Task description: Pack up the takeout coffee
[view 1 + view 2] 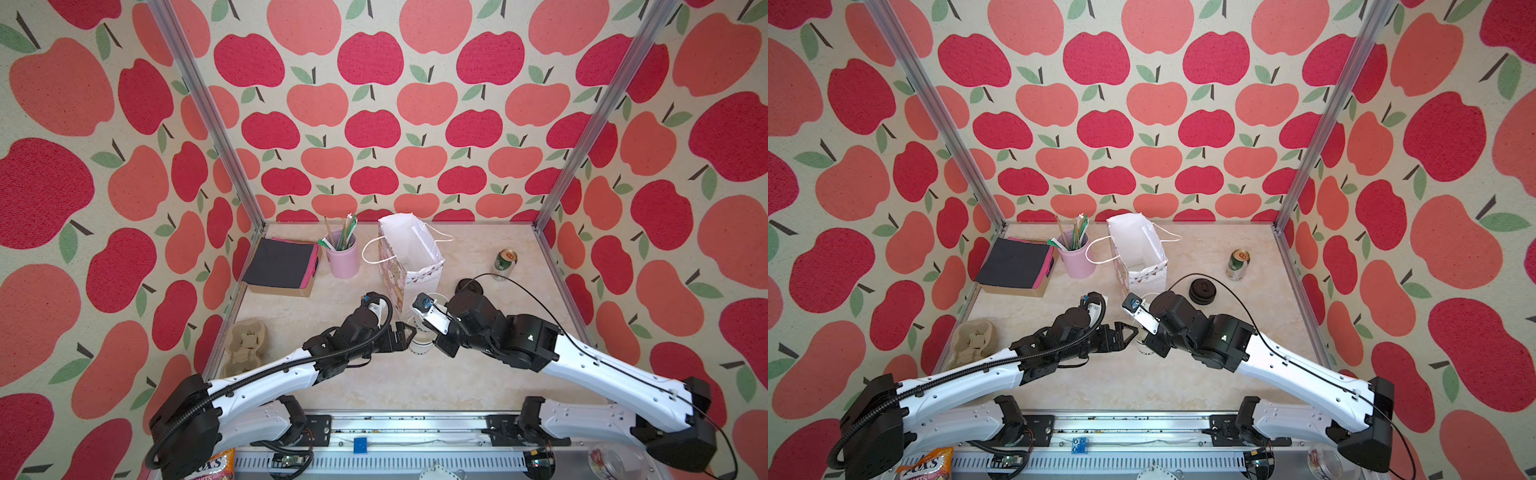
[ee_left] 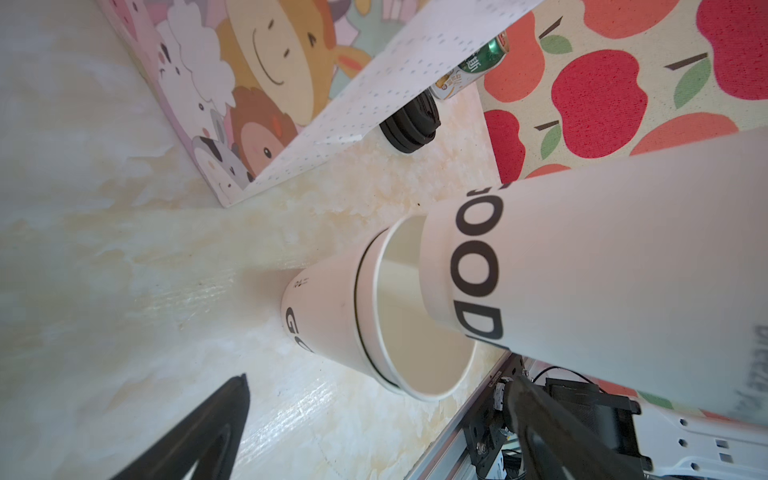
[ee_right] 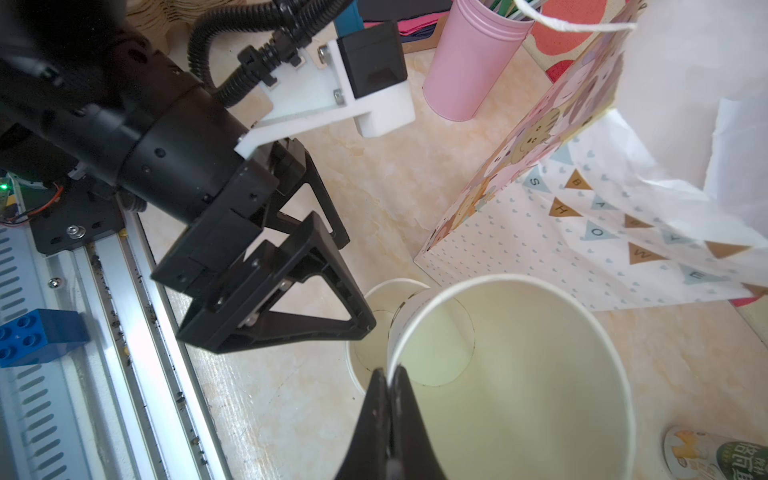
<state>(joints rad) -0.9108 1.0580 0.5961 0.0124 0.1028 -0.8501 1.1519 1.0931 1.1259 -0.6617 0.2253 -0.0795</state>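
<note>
My right gripper (image 3: 390, 376) is shut on the rim of a single open-topped white paper cup (image 3: 519, 374) with dark lettering (image 2: 473, 266). That cup is tilted, with its base at the mouth of the stack of nested white cups (image 2: 324, 307) standing on the table (image 1: 420, 345). My left gripper (image 3: 357, 286) is open beside the stack with nothing between its fingers (image 2: 376, 378). A pile of black lids (image 1: 469, 286) lies to the right. The takeout coffee with a black lid on it is out of view.
An open gift bag (image 1: 409, 257) with cartoon animals stands just behind the cups. A green can (image 1: 505, 264) is at the back right. A pink tin of straws (image 1: 343, 259) and a box of dark napkins (image 1: 282, 266) are at the back left. A pulp cup carrier (image 1: 245, 345) lies left.
</note>
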